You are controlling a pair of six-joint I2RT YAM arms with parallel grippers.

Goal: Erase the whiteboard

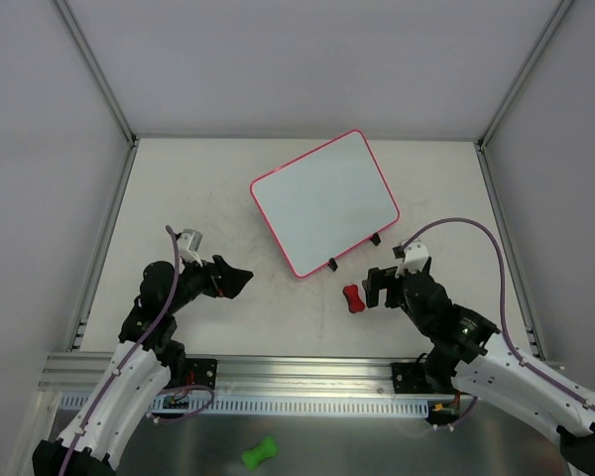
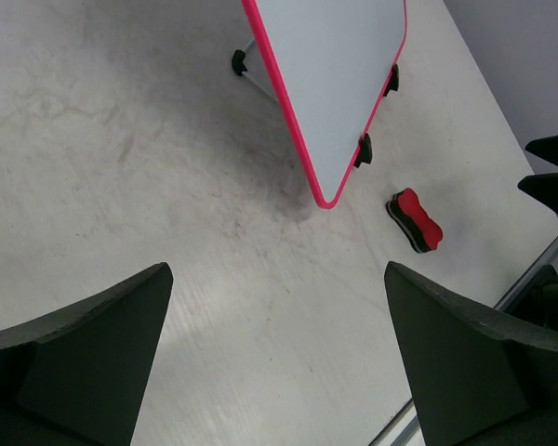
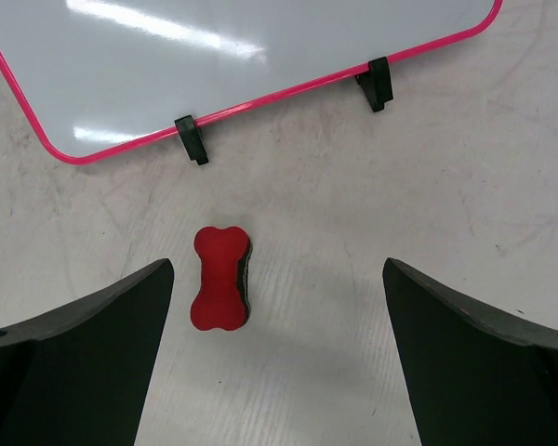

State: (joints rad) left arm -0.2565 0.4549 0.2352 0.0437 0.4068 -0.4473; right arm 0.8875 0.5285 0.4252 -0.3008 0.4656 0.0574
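Whiteboard [image 1: 324, 202], seemingly clean, sits clear of both wide-open jaws, eraser [image 1: 352, 298] near its footed edge.

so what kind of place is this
Probably a robot lab test cell: a pale table boxed in by plain white panels on aluminium framing, with the whiteboard and a red eraser laid out.

whiteboard [image 3: 214, 65] cut off by top and left edges in right wrist view, top cropped in left wrist view, right end effector [image 3: 277, 269] fingers cropped below
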